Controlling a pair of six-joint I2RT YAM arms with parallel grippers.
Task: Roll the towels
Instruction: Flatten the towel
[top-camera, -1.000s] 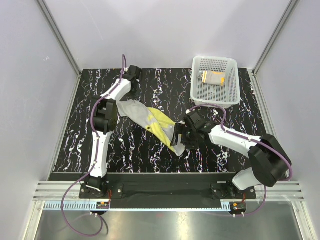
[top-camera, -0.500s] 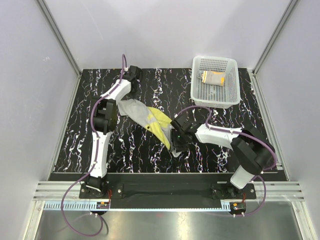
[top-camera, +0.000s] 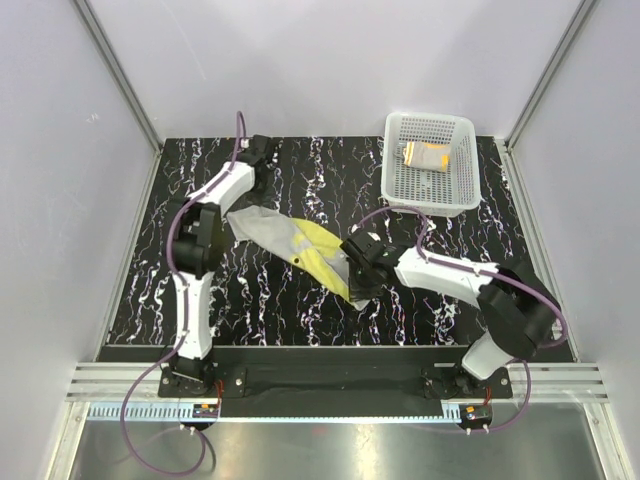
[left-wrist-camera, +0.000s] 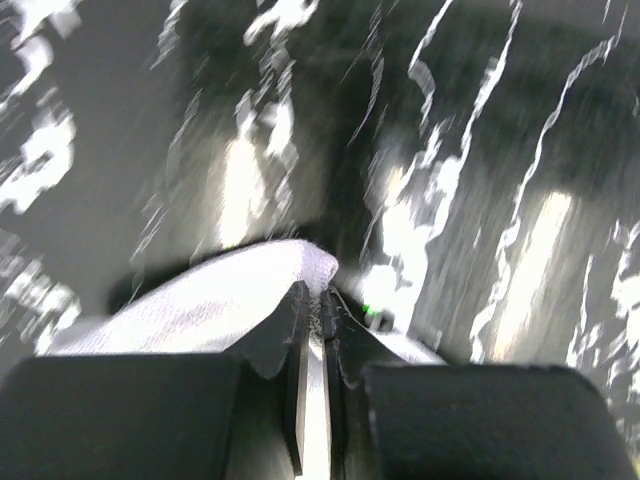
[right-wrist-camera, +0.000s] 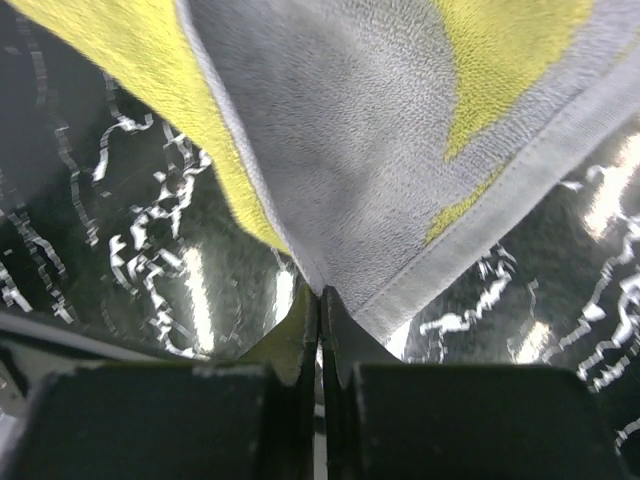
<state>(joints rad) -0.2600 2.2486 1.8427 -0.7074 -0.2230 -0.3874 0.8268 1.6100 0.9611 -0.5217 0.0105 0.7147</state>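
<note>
The yellow towel (top-camera: 300, 243), grey-white on its reverse, lies stretched slantwise across the black marbled table (top-camera: 290, 180). My left gripper (top-camera: 233, 213) is shut on its far left corner; the left wrist view shows the pale cloth (left-wrist-camera: 225, 300) pinched between the closed left gripper (left-wrist-camera: 315, 300). My right gripper (top-camera: 358, 285) is shut on the near right corner, and in the right wrist view the grey and yellow cloth (right-wrist-camera: 380, 140) fans out from the right gripper (right-wrist-camera: 320, 292). The orange towel (top-camera: 425, 154) lies rolled in the white basket (top-camera: 398, 192).
The white perforated basket stands at the table's back right corner. Grey walls (top-camera: 100, 90) with metal posts close in the table on three sides. The right arm's purple cable (top-camera: 400, 212) loops above its wrist near the basket's front edge.
My right gripper has shut on the towel's near corner. The left arm has shifted slightly, and the towel now lies straighter between the two grippers.
</note>
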